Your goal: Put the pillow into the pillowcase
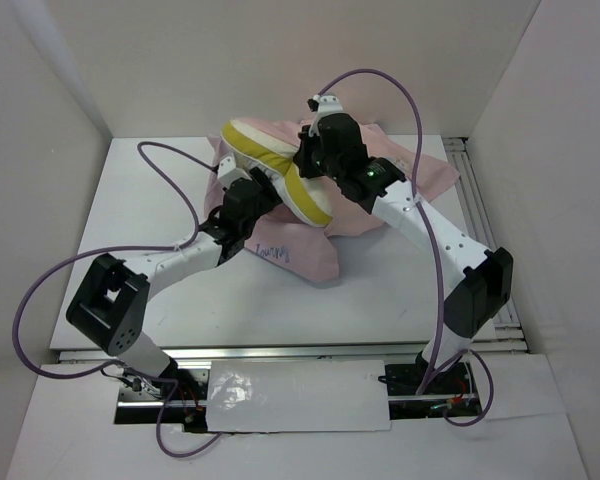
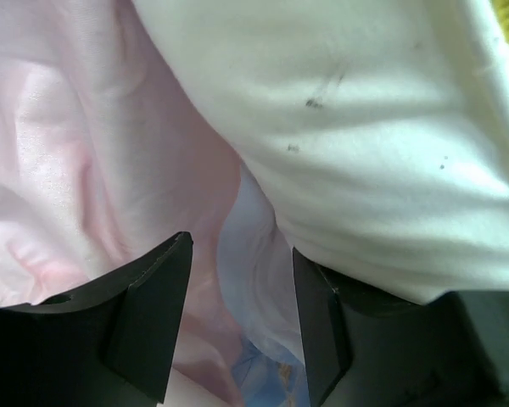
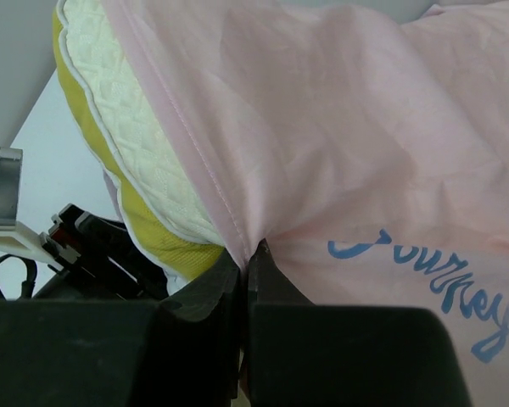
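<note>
We had the white table (image 1: 130, 250) spreading out nearer than the pillow (image 1: 275, 160), pale walls (image 1: 280, 60) closing in behind it. The pillow sat tilted on the pink pillowcase (image 1: 310, 250). Under the pillow the left gripper (image 2: 237, 322) stood open, fabric across its gap. Beside the pillow the right gripper (image 3: 248, 259) pinched the pillowcase hem. The right arm (image 1: 420, 215) hid the pillow's far edge, and we couldn't tell whether any of the pillow sat inside the case.

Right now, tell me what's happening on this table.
Two robot arms are working a cream-yellow pillow into a pink pillowcase. The right gripper is shut on the pillowcase's hem, with that edge lying across the pillow. The left gripper sits close against the pillow with its jaws apart, gripping nothing. From above, part of the pillow shows uncovered, so it is not fully in yet.
</note>
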Controlling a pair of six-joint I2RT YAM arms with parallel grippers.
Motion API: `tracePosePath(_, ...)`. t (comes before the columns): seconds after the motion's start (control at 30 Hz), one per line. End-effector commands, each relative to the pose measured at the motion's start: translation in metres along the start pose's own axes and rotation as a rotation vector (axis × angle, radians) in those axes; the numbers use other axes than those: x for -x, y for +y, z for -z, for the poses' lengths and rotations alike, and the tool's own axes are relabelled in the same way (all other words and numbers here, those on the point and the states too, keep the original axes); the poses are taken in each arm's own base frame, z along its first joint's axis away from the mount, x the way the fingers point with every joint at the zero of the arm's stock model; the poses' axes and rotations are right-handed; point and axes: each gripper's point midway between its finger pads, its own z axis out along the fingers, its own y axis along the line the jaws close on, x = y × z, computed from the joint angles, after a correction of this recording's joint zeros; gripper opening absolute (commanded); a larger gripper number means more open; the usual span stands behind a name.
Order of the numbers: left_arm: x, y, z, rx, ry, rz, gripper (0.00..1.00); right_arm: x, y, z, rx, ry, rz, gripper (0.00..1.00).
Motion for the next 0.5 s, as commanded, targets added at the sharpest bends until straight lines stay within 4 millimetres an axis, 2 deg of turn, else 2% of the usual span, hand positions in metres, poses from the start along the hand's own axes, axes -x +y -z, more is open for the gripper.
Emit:
tracePosePath(0.0, 0.027, -0.033, 0.000, -0.088, -0.064, -0.001, 0.63, 0.046, 0.016, 0.027, 0.078, -0.137, -0.029, 0.00)
tracePosePath(0.03, 0.030, -0.036, -0.004, -0.079, -0.073, 0.000, 0.63, 0.046, 0.016, 0.027, 0.079, -0.136, -0.038, 0.00)
tracePosePath(0.17, 0.017, -0.027, -0.018, -0.042, -0.061, 0.012, 0.62, 0.049, 0.026, 0.032, 0.134, -0.138, -0.036, 0.00)
tracePosePath(0.4, 0.014, -0.031, -0.040, -0.033, -0.091, 0.041, 0.62, 0.048, 0.040, 0.037, 0.210, -0.117, -0.039, 0.00)
tracePosePath(0.47, 0.013, -0.027, -0.045, 0.003, -0.095, 0.049, 0.62, 0.055, 0.044, 0.043, 0.227, -0.131, -0.038, 0.00)
